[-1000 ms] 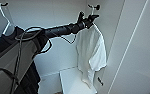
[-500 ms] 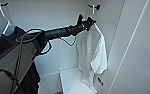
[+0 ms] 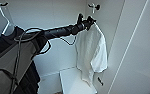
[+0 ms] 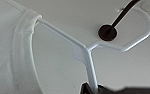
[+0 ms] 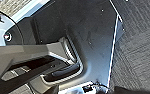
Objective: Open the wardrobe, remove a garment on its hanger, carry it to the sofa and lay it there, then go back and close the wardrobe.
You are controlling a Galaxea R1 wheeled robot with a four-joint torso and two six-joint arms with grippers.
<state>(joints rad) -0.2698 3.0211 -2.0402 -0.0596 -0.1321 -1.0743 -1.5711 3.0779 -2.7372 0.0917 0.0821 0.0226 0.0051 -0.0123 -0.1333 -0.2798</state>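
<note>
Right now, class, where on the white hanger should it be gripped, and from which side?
Grip the hanger on the bare arm just below its neck, coming from beneath: the hook loops over the rod above, and the shirt covers the shoulders. The left end effector sits there.

The hanger (image 4: pixel 87 53) bottom is cut off at the lower edge of the left wrist view, and the black garment (image 3: pixel 6 42) mostly hides behind the arm at left.

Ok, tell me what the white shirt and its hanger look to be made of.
The shirt: thin woven fabric, matte, probably cotton or linen; it drapes in soft folds with a stitched collar band. The hanger: smooth white, slightly glossy, likely plastic or coated wire; thin bars meeting at a moulded-looking joint.
</note>
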